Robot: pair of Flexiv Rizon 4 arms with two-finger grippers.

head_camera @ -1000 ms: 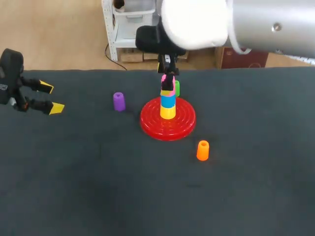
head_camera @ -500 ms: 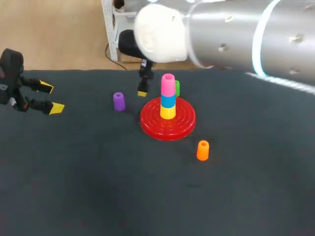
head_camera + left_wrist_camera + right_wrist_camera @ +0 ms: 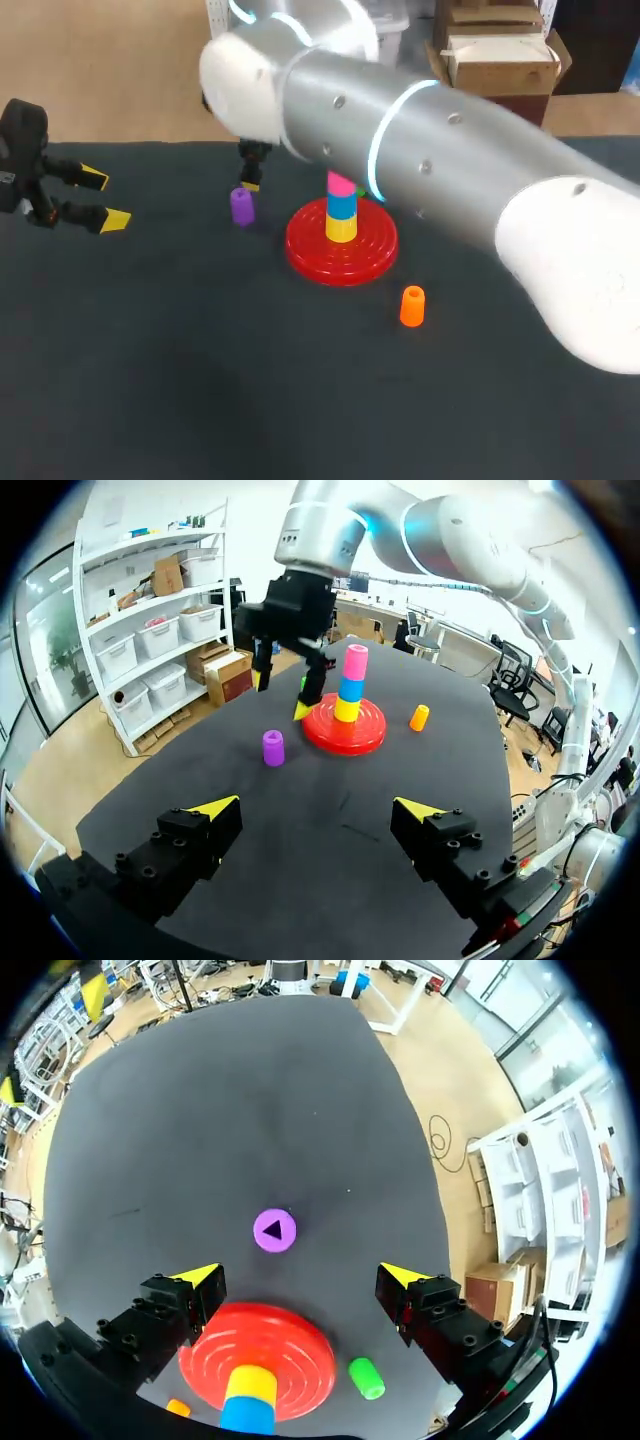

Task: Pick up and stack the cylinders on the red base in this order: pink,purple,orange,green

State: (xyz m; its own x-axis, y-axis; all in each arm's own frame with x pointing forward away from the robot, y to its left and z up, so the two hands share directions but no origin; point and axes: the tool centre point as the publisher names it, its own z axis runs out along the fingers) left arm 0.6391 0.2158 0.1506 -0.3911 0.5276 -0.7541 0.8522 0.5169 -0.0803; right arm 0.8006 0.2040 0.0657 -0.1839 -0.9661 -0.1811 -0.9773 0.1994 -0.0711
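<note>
**Pink cylinder placed; right gripper now over the purple cylinder.**

One second ago the right gripper [image 3: 300, 1275] was at the top of the stack on the red base [image 3: 305, 250]. It had already let go and has since moved to the base's left side. The pink cylinder [image 3: 341, 184] now stands free on the blue cylinder [image 3: 341, 205] and yellow cylinder [image 3: 341, 228]. The right gripper's fingers are spread and hold nothing. It hangs above the purple cylinder [image 3: 241, 206], which stands upright on the table near the base's left, just ahead of the finger gap. The orange cylinder [image 3: 412, 306] stands near the base's front right, and the green cylinder [image 3: 366, 1378] sits just behind the base. The left gripper [image 3: 315, 806] is unmoved well to the base's left, spread and empty. Judged status: the pink step is complete, and the purple pick is next, which calls for centring and then descent.
</note>
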